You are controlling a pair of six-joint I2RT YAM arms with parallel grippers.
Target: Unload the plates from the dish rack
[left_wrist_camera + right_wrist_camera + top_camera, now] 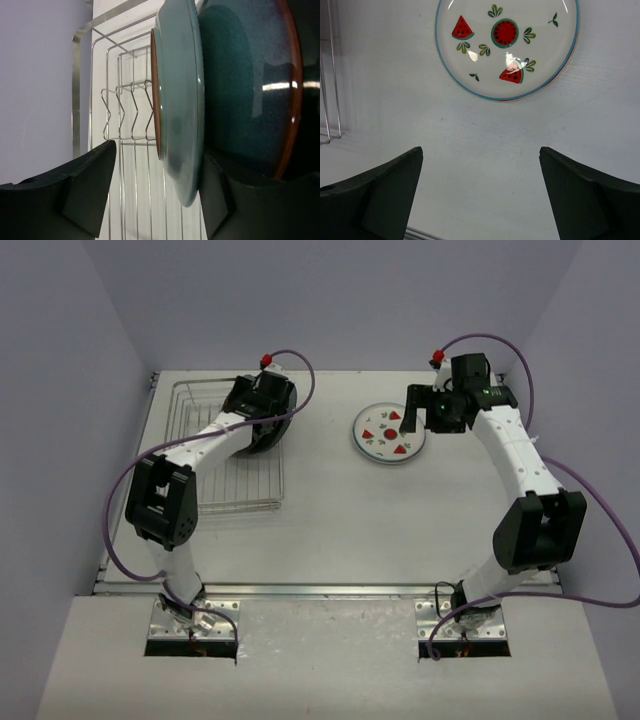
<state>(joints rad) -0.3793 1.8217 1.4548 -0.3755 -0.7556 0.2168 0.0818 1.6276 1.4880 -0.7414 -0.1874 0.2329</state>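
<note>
A grey-blue plate (180, 100) is standing on edge in the dish rack (127, 115), between the left jaws, which are only partly open and not pinching it. A dark teal plate (250, 85) is standing just beside it. The watermelon plate (507, 47) is lying flat ahead of the right jaws, which are spread wide and holding nothing. The white worktop (340, 530) is sitting within pale lilac walls (350, 300).

1. White plate (507, 50): red watermelon slices, green leaves, thin blue rim.
2. Grey-blue plate (180, 100): plain glaze, rust-brown edge.
3. Teal plate (245, 85): dark, faintly speckled, orange-brown rim.
4. Rack (240, 485): silver wire.
5. Tabletop (400, 530): white.
6. Cables (120, 540): purple.
</note>
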